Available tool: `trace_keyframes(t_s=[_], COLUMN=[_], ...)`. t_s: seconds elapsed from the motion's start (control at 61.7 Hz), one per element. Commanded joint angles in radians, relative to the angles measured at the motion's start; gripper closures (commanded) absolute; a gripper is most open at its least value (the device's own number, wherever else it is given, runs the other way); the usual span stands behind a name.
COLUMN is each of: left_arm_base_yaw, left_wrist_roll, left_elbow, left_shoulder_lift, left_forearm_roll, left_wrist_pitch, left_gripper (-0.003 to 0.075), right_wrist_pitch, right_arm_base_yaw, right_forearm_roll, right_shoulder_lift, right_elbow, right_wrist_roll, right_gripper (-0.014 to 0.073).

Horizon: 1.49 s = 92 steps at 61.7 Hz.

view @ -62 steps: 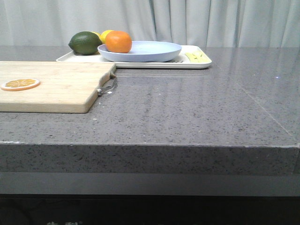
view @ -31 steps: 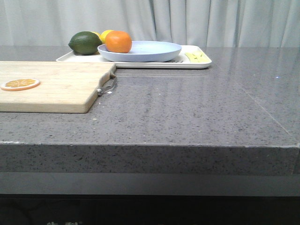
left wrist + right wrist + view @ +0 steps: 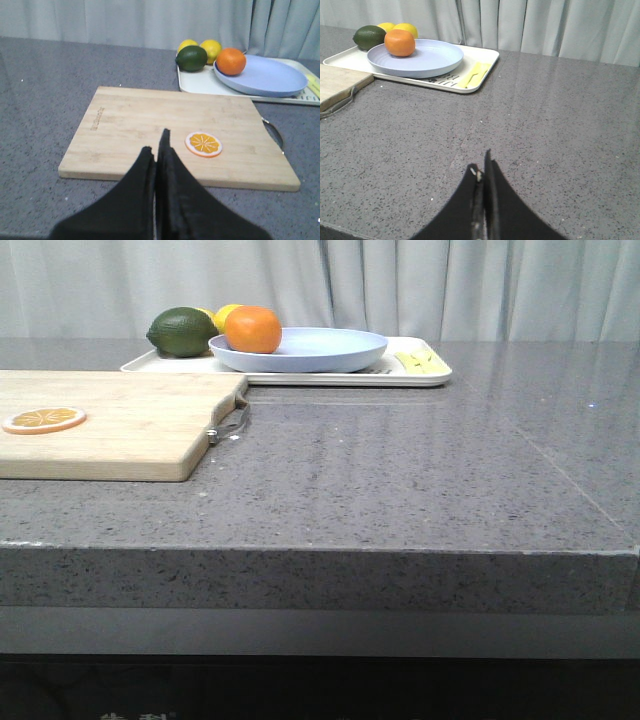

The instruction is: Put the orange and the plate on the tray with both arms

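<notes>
The orange rests on the left part of the lavender-blue plate, which sits on the cream-white tray at the back of the counter. All three also show in the left wrist view: orange, plate, tray; and in the right wrist view: orange, plate, tray. My left gripper is shut and empty, over the near edge of the cutting board. My right gripper is shut and empty above bare counter. Neither gripper shows in the front view.
A wooden cutting board with a metal handle lies front left, with an orange slice on it. A dark green avocado and yellow lemons sit at the tray's left end. Yellow strips lie at its right end.
</notes>
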Motion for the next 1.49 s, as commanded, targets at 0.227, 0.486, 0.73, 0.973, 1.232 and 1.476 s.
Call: trace_keyframes(t_s=[0.227,0.486,0.73,0.973,1.232,1.476], left_arm_base_yaw=[0.082,0.082,0.082,0.082,0.082,0.082], left_wrist_roll=[0.166,0.166,0.166,0.166,0.166,0.166], left_elbow=[0.203,0.374,0.493,0.493,0.493,0.493], left_shoulder_lift=[-0.127,-0.124,-0.124,-0.122,-0.122,-0.122], left_forearm_roll=[-0.182,-0.203,-0.232,-0.232,-0.232,-0.232], left_wrist_pitch=[-0.295,-0.381,-0.448,-0.446,-0.446,-0.446], left_gripper=[0.0738,0.0738,0.0738,0.0738,0.0738,0.0738], right_wrist_pitch=[-0.082,-0.082,-0.082,-0.082,-0.082,-0.082], right_arm_base_yaw=[0.001,0.001,0.001,0.001,0.001,0.001], right_forearm_roll=[0.004,0.004,0.004,0.004,0.004,0.004], right_shoulder_lift=[0.009,0.009,0.009,0.009,0.009,0.009], right_elbow=[-0.027,-0.027,-0.027,-0.027,-0.027,-0.027], right_wrist_roll=[-0.014,-0.014,-0.014,-0.014,-0.014,-0.014], right_gripper=[0.0654,0.0654,0.0654,0.0654,0.0654,0.0654])
